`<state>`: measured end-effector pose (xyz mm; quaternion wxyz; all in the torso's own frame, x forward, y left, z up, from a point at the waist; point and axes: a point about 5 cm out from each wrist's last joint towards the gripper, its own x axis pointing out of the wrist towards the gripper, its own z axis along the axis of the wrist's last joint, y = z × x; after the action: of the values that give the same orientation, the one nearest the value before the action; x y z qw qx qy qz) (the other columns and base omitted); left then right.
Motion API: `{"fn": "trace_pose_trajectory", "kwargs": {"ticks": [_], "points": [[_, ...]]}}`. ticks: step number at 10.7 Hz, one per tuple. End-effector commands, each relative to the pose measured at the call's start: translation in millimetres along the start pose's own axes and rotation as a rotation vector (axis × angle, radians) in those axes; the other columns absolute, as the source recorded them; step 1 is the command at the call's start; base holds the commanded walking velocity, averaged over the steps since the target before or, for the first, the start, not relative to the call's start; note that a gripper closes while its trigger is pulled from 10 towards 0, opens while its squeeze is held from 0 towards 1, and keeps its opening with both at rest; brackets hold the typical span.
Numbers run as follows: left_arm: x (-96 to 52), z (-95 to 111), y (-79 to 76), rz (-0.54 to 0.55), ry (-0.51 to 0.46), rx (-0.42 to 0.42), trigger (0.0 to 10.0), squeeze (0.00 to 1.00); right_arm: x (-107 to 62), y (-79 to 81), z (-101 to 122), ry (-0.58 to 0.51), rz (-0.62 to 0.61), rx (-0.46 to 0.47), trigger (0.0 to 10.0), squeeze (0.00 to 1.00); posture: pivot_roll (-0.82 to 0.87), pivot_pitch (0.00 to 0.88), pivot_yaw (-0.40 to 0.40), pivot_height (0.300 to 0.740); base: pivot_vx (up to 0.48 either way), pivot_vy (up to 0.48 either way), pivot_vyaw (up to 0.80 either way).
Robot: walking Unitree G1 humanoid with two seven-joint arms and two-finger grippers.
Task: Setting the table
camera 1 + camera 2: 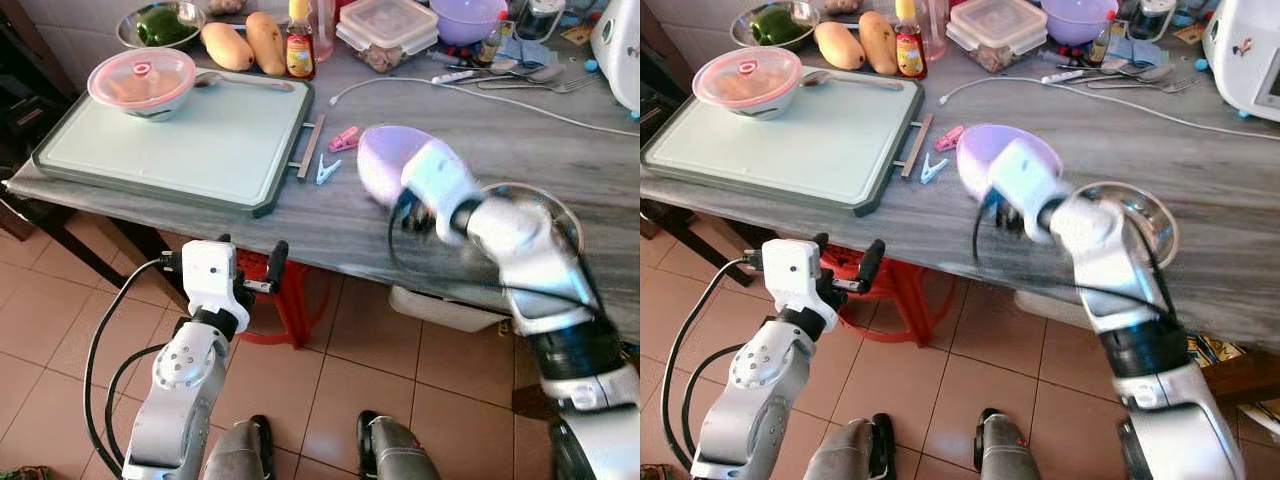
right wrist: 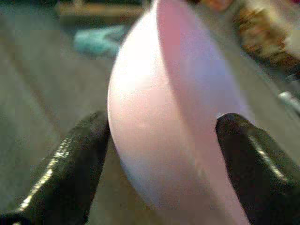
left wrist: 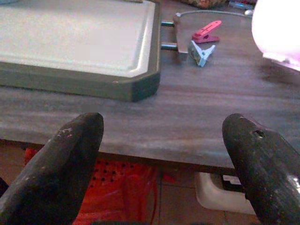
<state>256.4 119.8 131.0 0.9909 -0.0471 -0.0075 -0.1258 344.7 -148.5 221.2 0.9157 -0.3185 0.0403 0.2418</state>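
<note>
A lilac plastic bowl (image 1: 378,158) is tilted on its side just above the grey table (image 1: 470,150), near its front edge. My right gripper (image 2: 161,126) is open around the lilac bowl's side, one black finger on each side of it. My left gripper (image 1: 250,255) stands open just in front of the table's front edge, facing the table. Its fingers (image 3: 70,150) hold nothing. A green tray (image 1: 200,140) lies on the table's left part, with a pink-lidded bowl (image 1: 142,82) at its far corner.
A steel bowl (image 1: 1140,215) sits under my right forearm. Pink (image 1: 343,139) and blue (image 1: 327,170) clothes pegs lie beside the tray's handle. Mangoes (image 1: 245,42), a sauce bottle (image 1: 299,40), containers (image 1: 385,25), spoons (image 1: 520,75) and a white cable (image 1: 480,100) crowd the back. A red stool (image 1: 290,290) stands under the table.
</note>
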Motion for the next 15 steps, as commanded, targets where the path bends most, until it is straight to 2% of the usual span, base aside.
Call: {"fn": "trace_pose_trajectory", "kwargs": {"ticks": [1,3,4,6,8,9,10,11,12,13,15], "points": [[-0.4,-2,2.0,0.003,0.011,0.010,10.0,0.00,-2.0,-4.7,7,-0.037,-0.039,0.005,10.0,1.00,-0.04,0.184,0.048,0.740,0.000,0.000,0.00],[2.3,-2,1.7,-0.005,0.007,0.012,10.0,0.00,-1.9,-8.2,19,-0.103,-0.104,0.051,10.0,1.00,-0.04,0.173,0.050,0.740,0.000,0.000,0.00],[2.8,-2,1.4,-0.006,0.006,0.013,10.0,0.00,-2.2,-4.1,22,-0.125,-0.109,0.077,10.0,1.00,-0.05,0.169,0.049,0.740,0.000,0.000,0.00],[2.8,-3,1.5,-0.007,0.010,0.017,10.0,0.00,-3.0,12.7,23,-0.133,-0.073,0.111,10.0,1.00,-0.05,0.170,0.047,0.740,0.000,0.000,0.00],[2.1,-4,1.8,-0.003,0.014,0.016,10.0,0.00,-4.3,34.0,12,-0.082,0.033,0.107,10.0,1.00,-0.05,0.173,0.044,0.740,0.000,0.000,0.00],[1.1,-4,1.5,-0.002,0.014,0.014,10.0,0.00,-5.9,34.8,11,-0.083,0.010,0.120,10.0,1.00,-0.05,0.177,0.043,0.740,0.000,0.000,0.00],[-0.2,-4,1.4,0.001,0.014,0.011,10.0,0.00,-9.6,31.8,15,-0.148,-0.090,0.139,10.0,1.00,-0.05,0.181,0.041,0.740,0.000,0.000,0.00],[-0.6,-5,1.4,0.002,0.015,0.010,10.0,0.00,-12.6,29.9,18,-0.187,-0.163,0.167,10.0,0.94,-0.05,0.183,0.042,0.740,0.000,0.000,0.00],[-0.9,-4,1.0,0.001,0.013,0.009,10.0,0.00,-16.5,28.4,24,-0.246,-0.229,0.171,10.0,0.52,-0.05,0.185,0.041,0.740,0.000,0.000,0.00],[-1.5,-4,0.3,-0.001,0.011,0.006,10.0,0.00,-22.0,25.3,29,-0.283,-0.308,0.125,10.0,0.00,-0.05,0.190,0.043,0.740,0.000,0.000,0.00],[-2.8,-4,-0.5,-0.004,0.011,0.003,10.0,0.00,-43.7,5.2,8,-0.217,-0.648,0.103,10.0,0.00,-0.05,0.198,0.040,0.740,0.000,0.000,0.00]]}}
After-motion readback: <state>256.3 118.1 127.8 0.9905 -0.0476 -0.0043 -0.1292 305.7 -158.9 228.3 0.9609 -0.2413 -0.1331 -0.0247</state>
